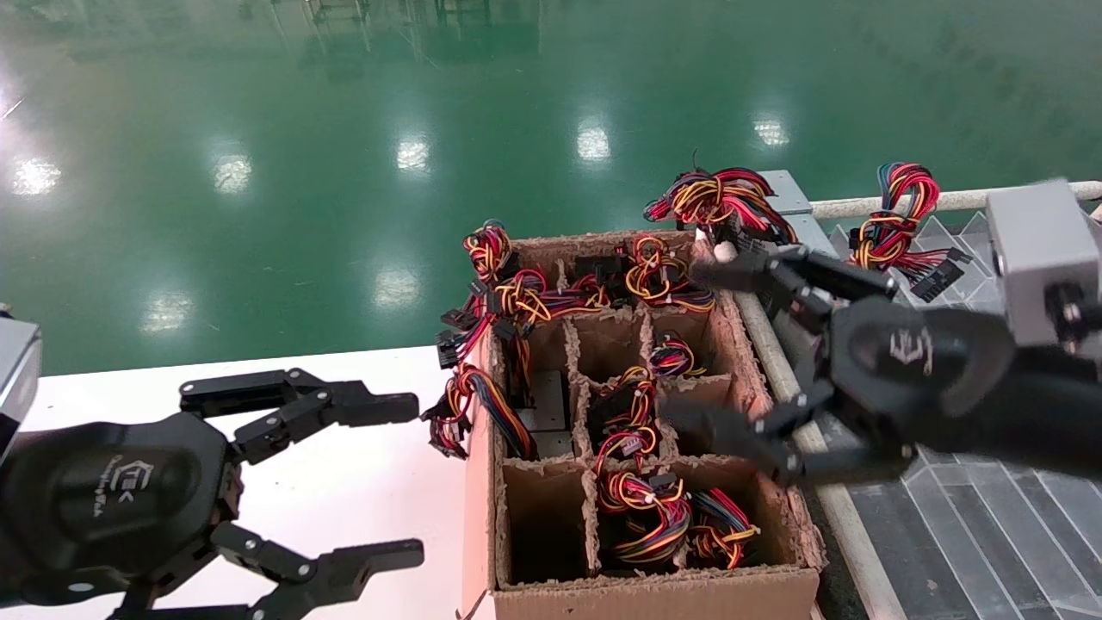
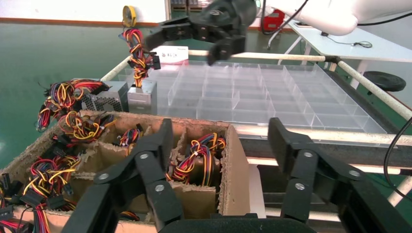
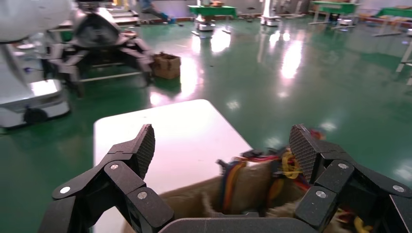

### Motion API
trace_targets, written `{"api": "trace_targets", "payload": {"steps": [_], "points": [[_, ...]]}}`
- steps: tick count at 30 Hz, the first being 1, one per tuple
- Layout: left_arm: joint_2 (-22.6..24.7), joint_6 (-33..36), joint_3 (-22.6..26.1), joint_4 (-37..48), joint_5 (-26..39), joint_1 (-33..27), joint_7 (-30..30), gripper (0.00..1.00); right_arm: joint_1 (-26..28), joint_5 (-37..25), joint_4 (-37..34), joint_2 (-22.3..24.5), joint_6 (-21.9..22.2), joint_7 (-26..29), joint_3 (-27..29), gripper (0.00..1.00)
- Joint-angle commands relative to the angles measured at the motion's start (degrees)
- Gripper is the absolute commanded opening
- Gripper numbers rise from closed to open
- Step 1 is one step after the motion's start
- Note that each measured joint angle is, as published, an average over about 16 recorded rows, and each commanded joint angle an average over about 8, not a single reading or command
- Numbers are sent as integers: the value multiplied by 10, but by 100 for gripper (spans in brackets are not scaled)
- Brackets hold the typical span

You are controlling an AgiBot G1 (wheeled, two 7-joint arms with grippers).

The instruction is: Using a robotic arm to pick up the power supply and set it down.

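A divided cardboard carton (image 1: 654, 594) holds several power supplies, mostly showing only as red, yellow and blue wire bundles (image 1: 641, 508). One silver power supply (image 1: 547, 413) shows its top in a left cell. My right gripper (image 1: 689, 343) hangs open above the carton's right-hand cells, with nothing between its fingers. In the right wrist view it (image 3: 222, 136) frames the carton's wall (image 3: 252, 184) and wires. My left gripper (image 1: 416, 480) stands open over the white table (image 1: 344, 482), just left of the carton. In the left wrist view it (image 2: 221, 131) is empty.
A clear partitioned tray (image 2: 272, 97) lies right of the carton, behind a pale rail (image 1: 775, 362). At its far corner stand a vent-faced grey box (image 2: 104, 99) and a plain silver unit (image 2: 142, 94), both topped with wire bundles (image 1: 895, 207). Green floor lies beyond the table.
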Motion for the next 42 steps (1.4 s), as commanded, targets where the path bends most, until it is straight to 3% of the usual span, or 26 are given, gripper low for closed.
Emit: {"api": "trace_targets", "payload": {"steps": [1,15,42], "points": [[0,0,0,0,0,0,0,100,-14,4,17,1,-4,4,6,100],[0,0,0,0,0,0,0,100,-92,30,111,10,-25,30,40,100],[0,0,0,0,0,0,0,100,-85,28,102,10,-23,28,37,100]]}}
